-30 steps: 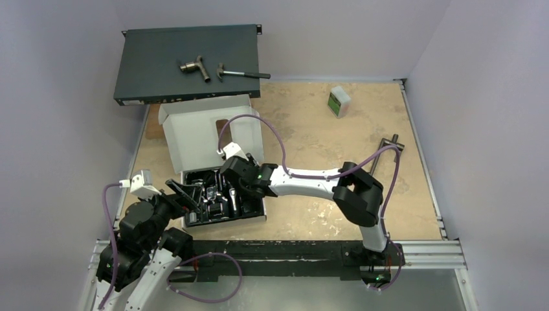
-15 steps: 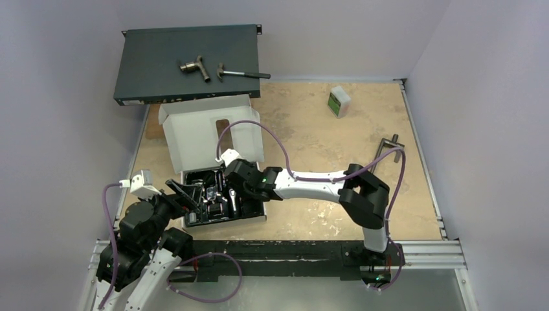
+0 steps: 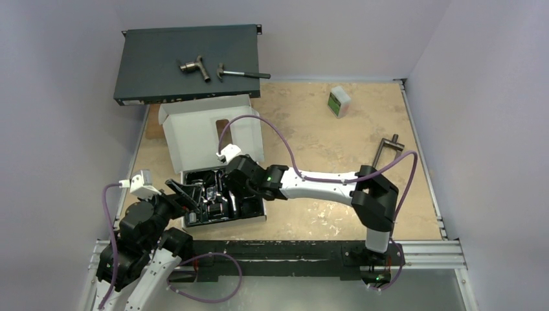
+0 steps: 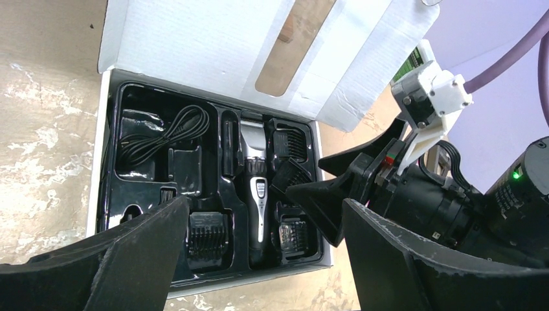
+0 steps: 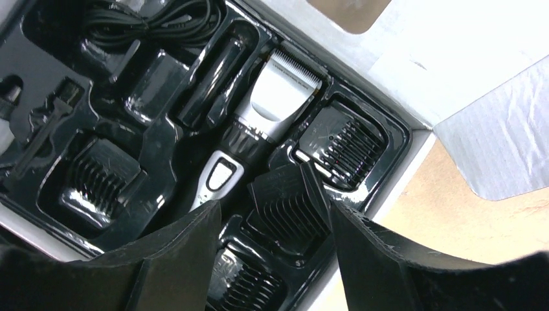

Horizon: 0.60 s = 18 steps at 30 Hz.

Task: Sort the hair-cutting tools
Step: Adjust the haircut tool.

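A white box holds a black tray (image 3: 257,211) of hair-cutting tools. The black-and-silver clipper (image 5: 256,133) lies in the middle slot; it also shows in the left wrist view (image 4: 257,194). Comb attachments (image 5: 341,146) sit in slots around it, one at the near left (image 4: 208,230). One comb (image 5: 285,194) stands tilted out of its slot, between the fingers of my right gripper (image 5: 275,210), which is open just above the tray (image 3: 234,188). The comb's edge is against the right fingertip. My left gripper (image 4: 265,204) is open and empty, at the tray's near left edge (image 3: 186,194).
The box's lid (image 3: 201,133) stands open behind the tray. A coiled cable (image 4: 165,133) lies in the tray's left slot. A dark flat case (image 3: 162,71) at the back left carries a pipe fitting (image 3: 194,67) and a hammer (image 3: 243,74). A small bottle (image 3: 338,101) and a T-shaped handle (image 3: 388,146) are at the right.
My right arm has stretched out, its elbow swinging right, and its gripper has shifted a little left and nearer over the tray. The left arm has not moved.
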Each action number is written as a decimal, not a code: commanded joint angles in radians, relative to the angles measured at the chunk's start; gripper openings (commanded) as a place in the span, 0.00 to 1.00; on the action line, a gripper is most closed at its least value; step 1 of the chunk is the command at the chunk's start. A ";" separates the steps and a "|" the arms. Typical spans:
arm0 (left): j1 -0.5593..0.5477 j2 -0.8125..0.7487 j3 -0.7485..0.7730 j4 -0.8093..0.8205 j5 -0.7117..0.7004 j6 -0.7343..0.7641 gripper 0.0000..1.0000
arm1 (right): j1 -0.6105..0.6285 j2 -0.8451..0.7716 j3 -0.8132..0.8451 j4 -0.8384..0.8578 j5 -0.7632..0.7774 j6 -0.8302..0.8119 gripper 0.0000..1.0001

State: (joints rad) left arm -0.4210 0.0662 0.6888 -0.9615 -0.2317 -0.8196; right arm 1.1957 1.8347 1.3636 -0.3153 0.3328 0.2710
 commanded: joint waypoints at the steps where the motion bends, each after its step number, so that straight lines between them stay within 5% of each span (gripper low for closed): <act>1: 0.004 0.020 0.006 0.008 -0.011 -0.006 0.88 | -0.011 0.024 0.073 -0.009 0.040 0.069 0.62; 12: 0.004 0.028 0.004 0.007 -0.009 -0.010 0.89 | -0.024 0.136 0.156 -0.097 0.093 0.090 0.61; 18: 0.004 0.030 0.003 0.007 -0.009 -0.009 0.88 | -0.024 0.145 0.136 -0.113 0.092 0.055 0.46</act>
State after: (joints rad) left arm -0.4210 0.0811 0.6888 -0.9672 -0.2329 -0.8272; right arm 1.1713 1.9945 1.4807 -0.3969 0.4026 0.3355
